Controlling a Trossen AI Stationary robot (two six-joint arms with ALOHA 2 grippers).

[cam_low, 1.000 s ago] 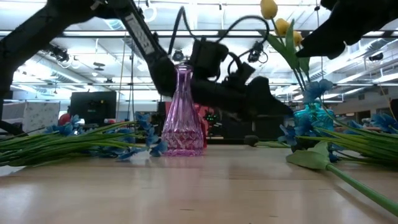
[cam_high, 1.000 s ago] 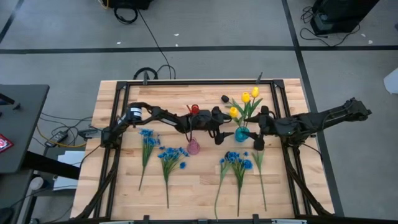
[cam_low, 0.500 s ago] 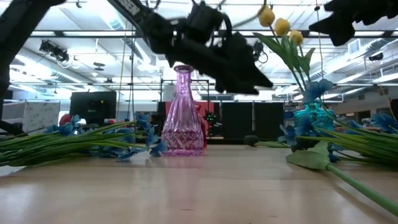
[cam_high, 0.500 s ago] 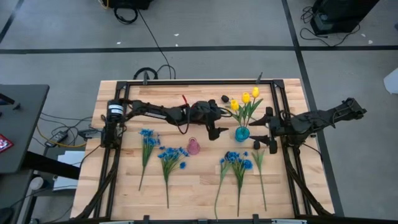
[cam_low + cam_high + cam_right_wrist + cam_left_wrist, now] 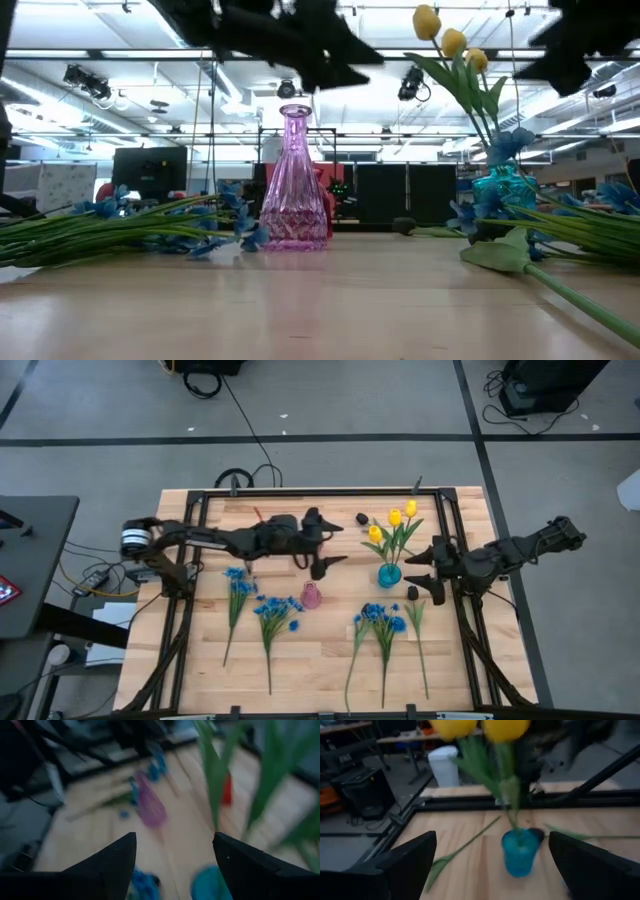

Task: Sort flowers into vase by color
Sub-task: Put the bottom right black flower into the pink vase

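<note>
Blue blossom bunches [image 5: 240, 584] lie flat on the desk [image 5: 330, 660]; yellow tulips [image 5: 393, 525] stand in the teal vase [image 5: 389, 574]. Stems look light and springy: pinch mid-stem. Left end effector [image 5: 325, 545] and right end effector [image 5: 425, 573] gape empty.

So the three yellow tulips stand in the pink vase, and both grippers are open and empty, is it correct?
Not quite. The yellow tulips stand in the blue vase; the pink vase is empty, as the high view shows. The left gripper and right gripper are indeed open and empty.
</note>
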